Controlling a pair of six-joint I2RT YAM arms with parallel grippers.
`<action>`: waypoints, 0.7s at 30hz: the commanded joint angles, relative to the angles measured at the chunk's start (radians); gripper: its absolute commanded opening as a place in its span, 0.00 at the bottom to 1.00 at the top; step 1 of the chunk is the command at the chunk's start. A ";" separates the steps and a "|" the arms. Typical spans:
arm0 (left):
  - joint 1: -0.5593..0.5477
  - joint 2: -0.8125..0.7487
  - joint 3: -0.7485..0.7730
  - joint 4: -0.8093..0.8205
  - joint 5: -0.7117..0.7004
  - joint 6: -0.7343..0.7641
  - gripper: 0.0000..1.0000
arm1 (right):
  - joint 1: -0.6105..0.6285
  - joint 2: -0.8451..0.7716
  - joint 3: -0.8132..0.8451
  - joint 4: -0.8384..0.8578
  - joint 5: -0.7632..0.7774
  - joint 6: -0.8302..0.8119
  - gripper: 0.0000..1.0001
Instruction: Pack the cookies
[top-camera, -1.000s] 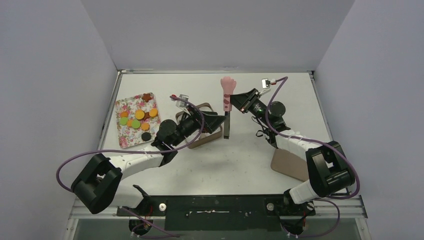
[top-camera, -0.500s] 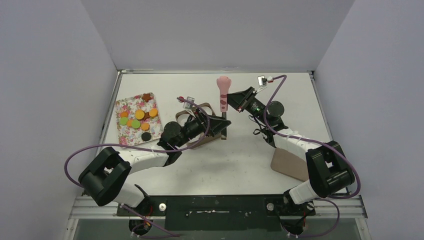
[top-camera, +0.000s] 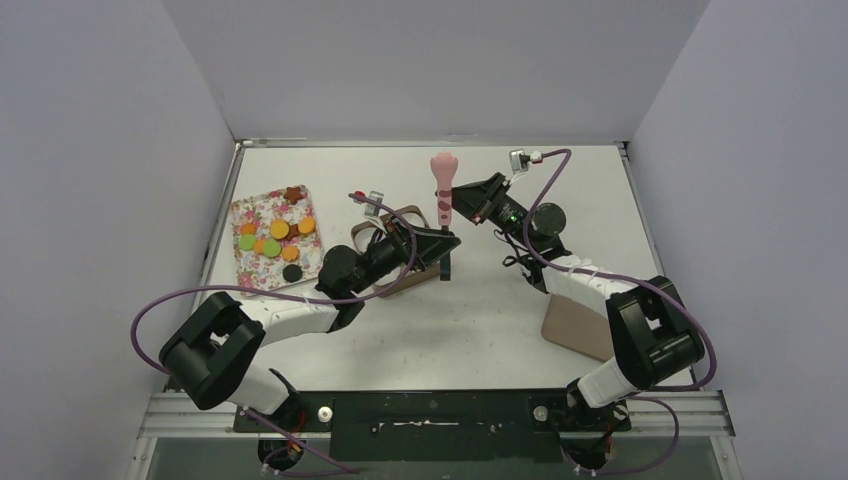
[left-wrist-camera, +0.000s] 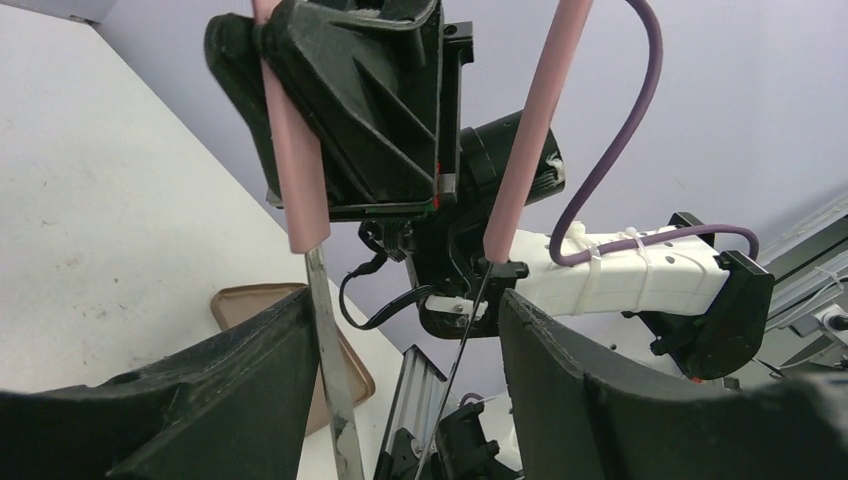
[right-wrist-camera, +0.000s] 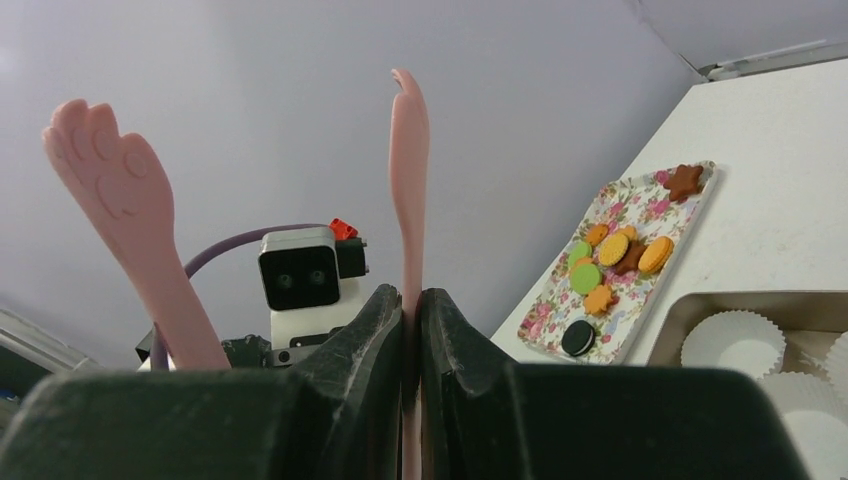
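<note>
From above, a white table (top-camera: 480, 325) sits between plain pale grey walls (top-camera: 430, 60); a floral tray (top-camera: 252, 278) lies at 9 o'clock, a brown box (top-camera: 420, 272) is near the centre under the left arm, and its brown lid (top-camera: 575, 330) lies at 4 o'clock; the cookies (top-camera: 280, 229) all lie on the tray, small flat rounds in orange and green with one black and a brown star at the tray's far end; the left arm reaches from 7 o'clock towards the centre, the left gripper (top-camera: 447, 246) at the lower metal end of upright pink tongs (top-camera: 443, 190); the right arm bends in from 4 o'clock, the right gripper (top-camera: 458, 204) on the pink handle; in the left wrist view the table (left-wrist-camera: 120, 200) runs to the grey wall, with the lid (left-wrist-camera: 240, 305) beyond; no cookies show here; the left gripper (left-wrist-camera: 405, 330) has its fingers apart, the two metal blades of the tongs (left-wrist-camera: 300, 190) standing between them, the blade on the right side of the view not touched; the right gripper (left-wrist-camera: 345, 110) clamps one pink leg above; in the right wrist view, grey wall fills the 12 o'clock side; the cookies (right-wrist-camera: 613, 250) lie on the tray (right-wrist-camera: 650, 205) at 3 o'clock, just beside the box (right-wrist-camera: 700, 298) of white paper cups (right-wrist-camera: 735, 345); the right gripper (right-wrist-camera: 412, 320) is clenched on one leg of the tongs (right-wrist-camera: 408, 180), the paw-tipped leg free at 9 o'clock.
</note>
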 joint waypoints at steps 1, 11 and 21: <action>-0.004 0.009 0.033 0.087 0.011 -0.018 0.61 | 0.013 0.014 0.049 0.091 -0.018 0.011 0.00; -0.004 0.002 0.004 0.121 -0.014 -0.026 0.49 | 0.024 0.028 0.051 0.097 -0.029 0.012 0.00; -0.002 -0.069 -0.035 0.001 -0.079 0.071 0.32 | 0.023 0.020 0.026 0.091 -0.025 -0.003 0.23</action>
